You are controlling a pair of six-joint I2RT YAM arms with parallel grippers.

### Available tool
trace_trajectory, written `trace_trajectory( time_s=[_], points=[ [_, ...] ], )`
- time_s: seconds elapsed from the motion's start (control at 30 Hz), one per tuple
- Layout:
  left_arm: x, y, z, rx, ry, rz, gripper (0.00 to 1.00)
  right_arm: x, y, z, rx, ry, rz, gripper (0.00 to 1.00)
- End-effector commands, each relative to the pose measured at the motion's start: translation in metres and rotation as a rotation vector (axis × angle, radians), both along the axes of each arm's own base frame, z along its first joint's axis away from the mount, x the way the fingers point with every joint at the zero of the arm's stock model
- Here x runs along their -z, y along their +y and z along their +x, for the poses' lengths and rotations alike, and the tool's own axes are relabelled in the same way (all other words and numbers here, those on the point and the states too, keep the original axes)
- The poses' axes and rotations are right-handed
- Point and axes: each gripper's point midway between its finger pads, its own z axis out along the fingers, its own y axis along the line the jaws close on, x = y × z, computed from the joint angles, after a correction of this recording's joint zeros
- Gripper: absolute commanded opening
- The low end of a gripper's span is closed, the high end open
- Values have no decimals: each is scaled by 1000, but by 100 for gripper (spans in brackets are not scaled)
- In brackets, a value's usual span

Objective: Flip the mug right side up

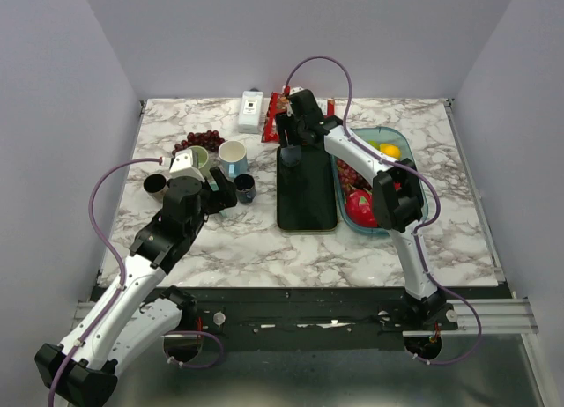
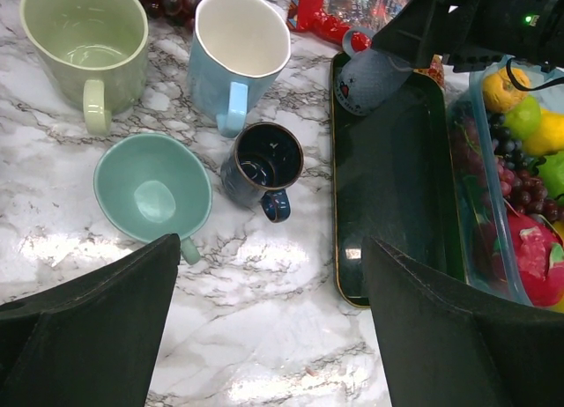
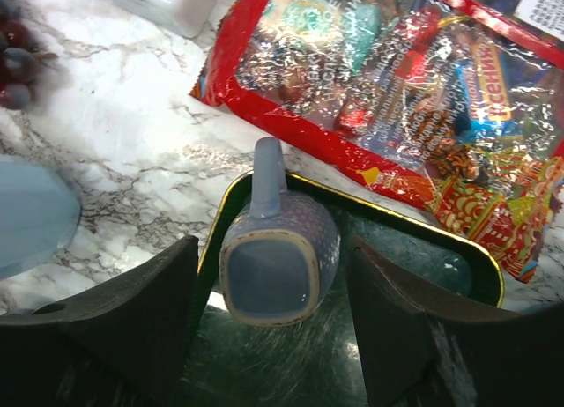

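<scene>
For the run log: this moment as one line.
phase: pre-grasp | right end effector: open, straddling upside-down grey mug on black tray | left end effector: open, near teal cup

The desk is white stone with grey lines; at the back left lies a bunch of dark grapes; just in front of them stands a green mug, and beside it a light blue mug; nearer are a small dark blue mug and a teal cup; all four have the open side up; at the back are a white box and a red bag of sweets; a long dark tray lies in the middle; a clear tub of fruit sits just beside it on the right.
</scene>
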Motion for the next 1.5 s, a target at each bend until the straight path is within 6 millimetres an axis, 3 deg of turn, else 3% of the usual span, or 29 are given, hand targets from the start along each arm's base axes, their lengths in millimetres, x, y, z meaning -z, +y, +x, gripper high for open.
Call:
trace_trajectory(
  time_s=[0.0,0.13,0.23,0.43,0.5,0.53,0.6,0.63,0.73,0.8,0.93,1.0,1.07,1.17,1.33,1.37,1.47],
  points=[
    [0,-1,-2,19,-12,-6,92,23,2,-15,-85,75,-12,72],
    [5,-2,-4,25,-5,-8,92,27,-5,-22,-77,90,-28,67],
    [8,-3,-4,29,2,-6,92,28,-15,-22,-38,85,-56,57],
    [11,-3,-5,31,5,-2,92,17,-27,-28,-22,44,-74,44],
    [11,-2,-5,31,7,-1,92,22,-33,-36,-46,51,-102,41],
    [11,-2,-5,31,6,0,92,10,-36,-40,-57,34,-103,41],
    [12,-2,-5,32,7,-1,92,19,-44,-56,-112,49,-144,40],
    [12,-2,-5,32,7,-1,92,6,-46,-63,-130,34,-133,40],
    [13,-4,-4,39,8,-4,92,20,-57,-91,-261,60,-199,41],
    [14,-5,-3,41,10,-4,92,14,-61,-108,-332,61,-210,44],
    [15,-6,-3,48,14,-5,92,33,-73,-144,-436,122,-226,58],
    [15,-7,-3,52,15,-7,92,34,-72,-155,-486,134,-218,77],
    [16,-8,-4,55,17,-7,92,38,-73,-159,-486,143,-213,86],
    [17,-8,-4,57,19,-9,92,31,-71,-155,-446,122,-188,89],
    [17,-7,-5,54,17,-8,92,-6,-57,-147,-394,16,-69,92],
    [17,-7,-5,53,17,-8,92,-26,-54,-143,-381,-37,-21,93],
    [16,-6,-6,50,12,-9,92,-52,-47,-140,-344,-103,60,95]
  ],
)
